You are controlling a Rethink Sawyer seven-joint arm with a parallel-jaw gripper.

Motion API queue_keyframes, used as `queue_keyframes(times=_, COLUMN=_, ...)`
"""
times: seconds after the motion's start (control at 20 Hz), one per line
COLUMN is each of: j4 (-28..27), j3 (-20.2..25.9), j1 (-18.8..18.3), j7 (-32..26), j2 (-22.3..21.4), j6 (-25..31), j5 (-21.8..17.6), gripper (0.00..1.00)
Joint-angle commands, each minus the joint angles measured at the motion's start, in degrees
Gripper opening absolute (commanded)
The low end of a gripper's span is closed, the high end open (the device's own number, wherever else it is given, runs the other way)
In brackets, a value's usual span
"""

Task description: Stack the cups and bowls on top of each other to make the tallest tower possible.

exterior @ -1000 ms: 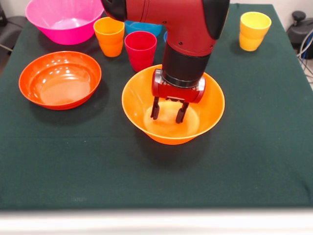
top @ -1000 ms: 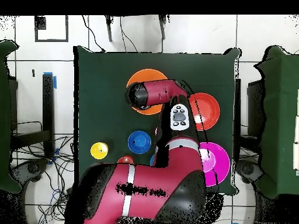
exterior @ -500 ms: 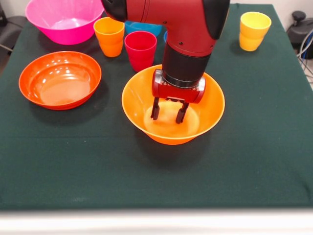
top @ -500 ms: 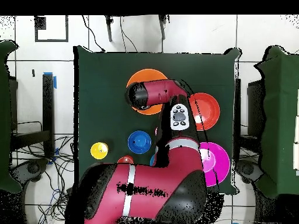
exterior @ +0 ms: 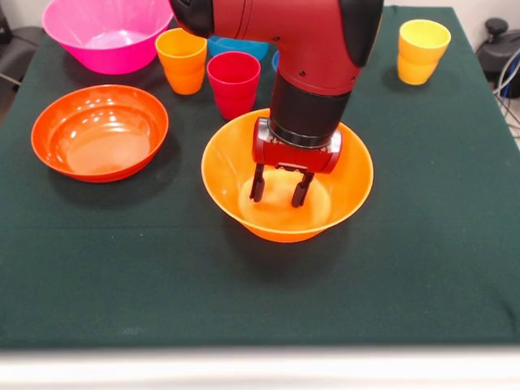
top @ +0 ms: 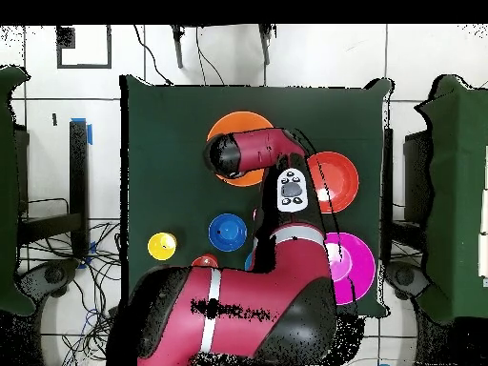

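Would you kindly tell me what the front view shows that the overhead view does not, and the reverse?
Only the front view shows the tool, its two fingers apart and empty inside the yellow-orange bowl, and the orange cup beside the red cup. Only the overhead view shows the dark blue bowl whole, and the tiled floor around the table. Both show the orange-red bowl, the pink bowl, the yellow cup and the arm over the yellow-orange bowl.
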Motion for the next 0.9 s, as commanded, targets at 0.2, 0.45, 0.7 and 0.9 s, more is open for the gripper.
queue_keyframes(times=0.2, j4=-2.7, j3=5.6, j1=-0.9, j7=-11.2, j2=10.5, j6=-3.4, j5=-7.6, gripper=1.00)
queue_keyframes(times=0.45, j4=-4.1, j3=5.5, j1=-0.9, j7=-10.5, j2=12.1, j6=-2.9, j5=-7.3, gripper=1.00)
queue_keyframes(times=0.7, j4=-4.6, j3=4.9, j1=-0.7, j7=-10.0, j2=13.1, j6=-3.6, j5=-7.6, gripper=1.00)
queue_keyframes(times=0.9, j4=-4.5, j3=4.7, j1=-0.6, j7=-9.9, j2=13.3, j6=-3.1, j5=-7.5, gripper=1.00)
